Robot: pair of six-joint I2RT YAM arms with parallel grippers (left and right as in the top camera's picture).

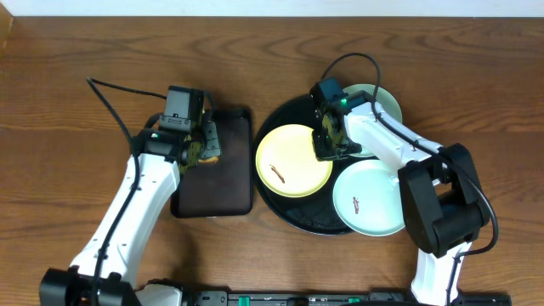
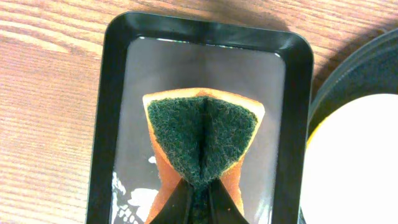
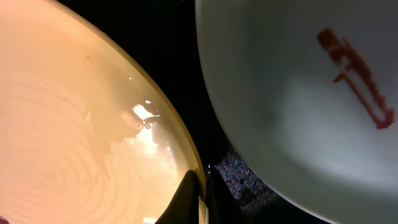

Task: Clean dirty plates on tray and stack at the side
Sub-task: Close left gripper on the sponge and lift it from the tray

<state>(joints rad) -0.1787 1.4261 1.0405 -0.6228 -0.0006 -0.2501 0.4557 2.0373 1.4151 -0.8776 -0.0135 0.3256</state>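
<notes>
My left fingers (image 2: 177, 205) are clenching a sponge (image 2: 202, 137), squeezing it so its green scouring face is creasing down the middle and the orange foam is showing around the edges. The sponge is hanging over the rectangular black tray (image 2: 118, 93), which is carrying a few white flecks near its 7 o'clock corner. At 3 o'clock from that tray, the rim of the round black tray (image 2: 348, 68) is curving into view.

My right fingers (image 3: 185, 202) are just starting to open on the rim of the pale yellow plate (image 3: 81, 124), one tip on each side of the edge. Just across a strip of the round black tray's floor, a mint-white plate (image 3: 298, 93) is lying with a reddish-brown smear (image 3: 354, 74) on it.

From overhead, the pale yellow plate (image 1: 294, 161) is sitting in the 9 o'clock half of the round black tray (image 1: 293, 110), and I am gripping it at about its 3 o'clock edge. It is carrying a thin brown smear of its own toward 8 o'clock. The mint-white plate (image 1: 368, 197) is lying at the tray's 5 o'clock, reaching out over the rim. A second mint-white plate (image 1: 384, 100) is resting at 1 o'clock, partly hidden under my right arm. The rectangular black tray is lying on the table (image 1: 85, 68) at 9 o'clock from the round one, just beside it.
</notes>
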